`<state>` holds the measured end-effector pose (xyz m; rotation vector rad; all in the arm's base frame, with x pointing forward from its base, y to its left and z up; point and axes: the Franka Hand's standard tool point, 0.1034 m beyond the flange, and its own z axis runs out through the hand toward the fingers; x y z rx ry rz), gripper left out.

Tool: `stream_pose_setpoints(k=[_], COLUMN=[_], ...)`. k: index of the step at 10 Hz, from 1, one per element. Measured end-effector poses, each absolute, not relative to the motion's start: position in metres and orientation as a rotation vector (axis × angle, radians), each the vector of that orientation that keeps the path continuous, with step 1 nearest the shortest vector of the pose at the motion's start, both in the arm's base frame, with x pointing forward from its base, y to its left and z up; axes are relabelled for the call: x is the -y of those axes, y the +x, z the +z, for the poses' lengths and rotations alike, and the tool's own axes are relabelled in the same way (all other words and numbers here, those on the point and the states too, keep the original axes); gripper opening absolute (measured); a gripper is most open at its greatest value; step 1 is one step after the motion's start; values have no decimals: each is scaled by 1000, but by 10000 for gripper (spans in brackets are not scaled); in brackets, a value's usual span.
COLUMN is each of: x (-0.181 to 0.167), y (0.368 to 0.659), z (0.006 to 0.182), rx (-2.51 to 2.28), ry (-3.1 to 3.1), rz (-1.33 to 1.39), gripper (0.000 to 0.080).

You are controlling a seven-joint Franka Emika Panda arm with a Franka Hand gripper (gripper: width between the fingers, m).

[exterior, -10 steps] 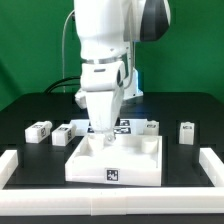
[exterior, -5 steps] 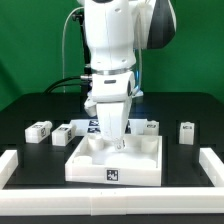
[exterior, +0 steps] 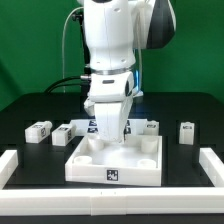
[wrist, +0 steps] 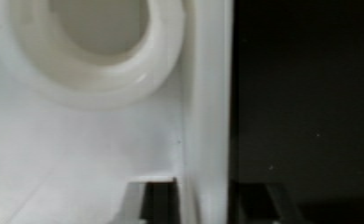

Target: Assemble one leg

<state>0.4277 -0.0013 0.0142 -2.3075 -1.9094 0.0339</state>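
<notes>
The big white square tabletop panel [exterior: 140, 166] with round corner sockets lies at the front middle. My gripper [exterior: 108, 137] reaches down onto its far edge. In the wrist view the panel's edge wall [wrist: 204, 120] runs up between my two fingers, one finger [wrist: 156, 202] on each side, and my gripper [wrist: 204, 202] looks shut on it. A round socket [wrist: 90, 55] shows beside the edge. Small white tagged legs stand apart on the black table: two at the exterior view's left [exterior: 40, 129] [exterior: 63, 133] and two at its right [exterior: 150, 127] [exterior: 187, 131].
A white raised border runs along the table's front and sides [exterior: 212, 165]. The arm's body hides the area behind the panel's far edge.
The arm swung toward the exterior view's right and turned, and the gripper stayed at the panel's far edge. The panel and the legs have not visibly moved.
</notes>
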Motion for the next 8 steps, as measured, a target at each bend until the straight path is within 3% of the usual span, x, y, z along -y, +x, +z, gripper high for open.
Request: stream_pose_setpoints(k=[1, 6, 8], x=[1, 1, -5], y=[429, 430, 444], z=[15, 15, 14], rx=[1911, 1916, 2004], ry=[-2310, -2308, -2257], rz=[30, 28, 19], gripper=[62, 62, 63])
